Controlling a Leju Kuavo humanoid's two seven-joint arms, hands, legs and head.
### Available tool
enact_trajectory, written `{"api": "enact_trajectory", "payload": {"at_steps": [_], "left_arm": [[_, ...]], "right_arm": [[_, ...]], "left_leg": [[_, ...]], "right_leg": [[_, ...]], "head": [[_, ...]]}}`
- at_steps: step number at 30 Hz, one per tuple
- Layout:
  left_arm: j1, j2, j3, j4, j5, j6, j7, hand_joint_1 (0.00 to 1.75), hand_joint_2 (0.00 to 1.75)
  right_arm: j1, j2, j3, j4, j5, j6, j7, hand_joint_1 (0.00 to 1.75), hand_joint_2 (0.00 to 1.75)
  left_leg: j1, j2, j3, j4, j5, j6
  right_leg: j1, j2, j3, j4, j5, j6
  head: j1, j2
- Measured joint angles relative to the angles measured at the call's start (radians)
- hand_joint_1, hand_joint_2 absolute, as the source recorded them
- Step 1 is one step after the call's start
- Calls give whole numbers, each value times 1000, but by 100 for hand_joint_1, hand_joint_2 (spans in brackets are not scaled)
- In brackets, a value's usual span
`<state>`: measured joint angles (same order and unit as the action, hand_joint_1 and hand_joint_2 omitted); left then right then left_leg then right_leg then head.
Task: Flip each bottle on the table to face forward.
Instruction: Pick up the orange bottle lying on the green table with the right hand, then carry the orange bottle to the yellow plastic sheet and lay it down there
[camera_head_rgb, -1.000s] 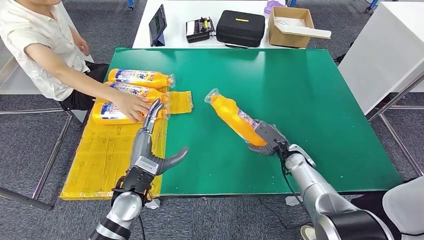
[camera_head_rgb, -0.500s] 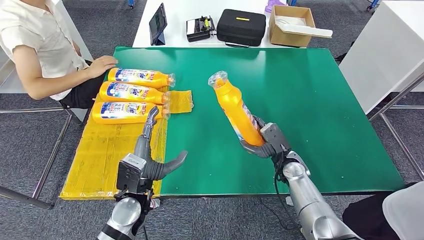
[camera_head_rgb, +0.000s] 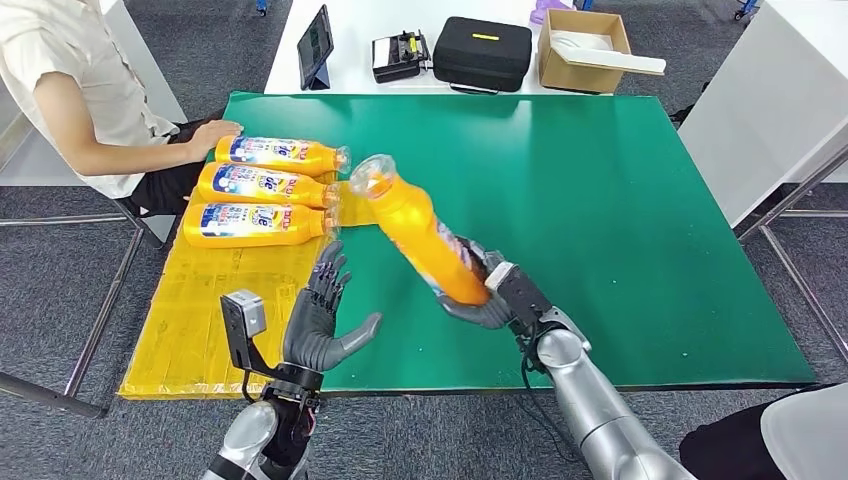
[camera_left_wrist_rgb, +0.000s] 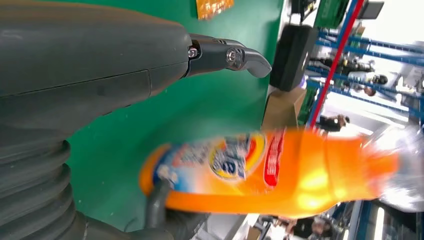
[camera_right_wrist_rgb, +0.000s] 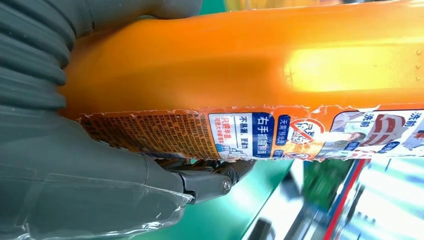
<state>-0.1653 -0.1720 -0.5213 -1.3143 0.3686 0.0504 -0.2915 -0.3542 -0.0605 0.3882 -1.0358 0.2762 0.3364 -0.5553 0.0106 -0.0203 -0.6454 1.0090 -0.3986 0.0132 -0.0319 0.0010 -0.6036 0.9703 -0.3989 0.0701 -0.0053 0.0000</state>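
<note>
The right hand (camera_head_rgb: 487, 298) has its fingers wrapped around the bottom end of an orange bottle (camera_head_rgb: 418, 232), lifted clear off the green table (camera_head_rgb: 620, 220) and tilted so the clear cap end points up and away toward the far left. From the right wrist camera you can see the grey thumb and palm clamped on the bottle's base, right by the edge of its back label (camera_right_wrist_rgb: 240, 135) with the small print. The left wrist camera catches the same bottle from the other side, a bit blurry, with the colourful front label (camera_left_wrist_rgb: 225, 157) showing. The left hand (camera_head_rgb: 323, 322) is holding nothing, fingers spread and pointing up, thumb stuck out to the side, hovering over the near edge of the table just beside the yellow mat (camera_head_rgb: 215, 300). Three more bottles (camera_head_rgb: 262, 185) lie in a row at the far end of that mat, labels up, caps pointing toward the middle of the table. A person (camera_head_rgb: 80, 90) in a white shirt sits at the far left corner, one hand resting at the table edge just beside the farthest bottle.
</note>
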Motion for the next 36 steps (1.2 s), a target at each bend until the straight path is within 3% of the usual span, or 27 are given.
{"api": "enact_trajectory", "payload": {"at_steps": [4, 11, 18, 23, 24, 27, 28, 32, 35, 36], "left_arm": [[-25, -1, -15, 19, -3, -2, -2, 0, 175], [-70, -7, -16, 84, 138, -61, 52, 0, 175], [-102, -24, -18, 110, 101, 3, -24, 0, 175], [-102, -29, -18, 107, 97, 10, -30, 0, 175], [-101, -30, -18, 106, 101, 7, -30, 20, 175], [-97, -30, -18, 100, 127, -14, -33, 151, 175], [-95, -31, -18, 97, 136, -20, -37, 175, 175], [-75, -34, -18, 68, 144, -24, -73, 175, 175], [-58, -35, -17, 41, 142, -23, -87, 175, 175], [-53, -35, -16, 34, 142, -22, -89, 175, 175]], "right_arm": [[-8, 17, 92, -1, -3, 10, -21, 175, 175], [-23, 41, 210, -5, 16, -16, -39, 175, 175], [-44, 45, 291, -7, 22, -48, -34, 175, 175], [-53, 40, 311, -5, 20, -48, -31, 175, 175], [-54, 40, 314, -5, 18, -47, -31, 175, 175], [-60, 38, 323, 0, 10, -44, -34, 175, 175], [-62, 38, 327, 2, 6, -44, -36, 175, 175], [-66, 36, 341, 9, -9, -36, -47, 165, 175], [-66, 36, 348, 11, -15, -34, -52, 127, 175], [-65, 37, 350, 12, -17, -35, -54, 98, 175]], "left_leg": [[0, 0, 0, 0, 0, 0], [0, 0, -1, 0, 0, 0], [0, 0, -1, 0, 0, 0], [0, 0, -1, 0, 0, 0], [0, 0, -1, 0, 0, 0], [0, 0, -1, 0, 0, 0], [0, 0, -1, 0, 0, 0], [0, 0, -1, 0, 0, 0], [0, 0, -1, 0, 0, 0], [0, 0, -1, 0, 0, 0]], "right_leg": [[0, 0, 0, 0, 0, 0], [0, 0, 0, 0, 0, 0], [0, 0, 0, 0, 0, 0], [0, 0, -1, 0, 0, 0], [0, 0, -1, 0, 0, 0], [0, 0, -1, 0, 0, 0], [0, 0, -1, 0, 0, 0], [0, 0, -1, 0, 0, 0], [0, 0, -1, 0, 0, 0], [0, 0, -1, 0, 0, 0]], "head": [[0, 0], [0, 0], [0, 0], [0, 0], [0, 0], [0, 0], [0, 0], [0, 0], [0, 0], [0, 0]]}}
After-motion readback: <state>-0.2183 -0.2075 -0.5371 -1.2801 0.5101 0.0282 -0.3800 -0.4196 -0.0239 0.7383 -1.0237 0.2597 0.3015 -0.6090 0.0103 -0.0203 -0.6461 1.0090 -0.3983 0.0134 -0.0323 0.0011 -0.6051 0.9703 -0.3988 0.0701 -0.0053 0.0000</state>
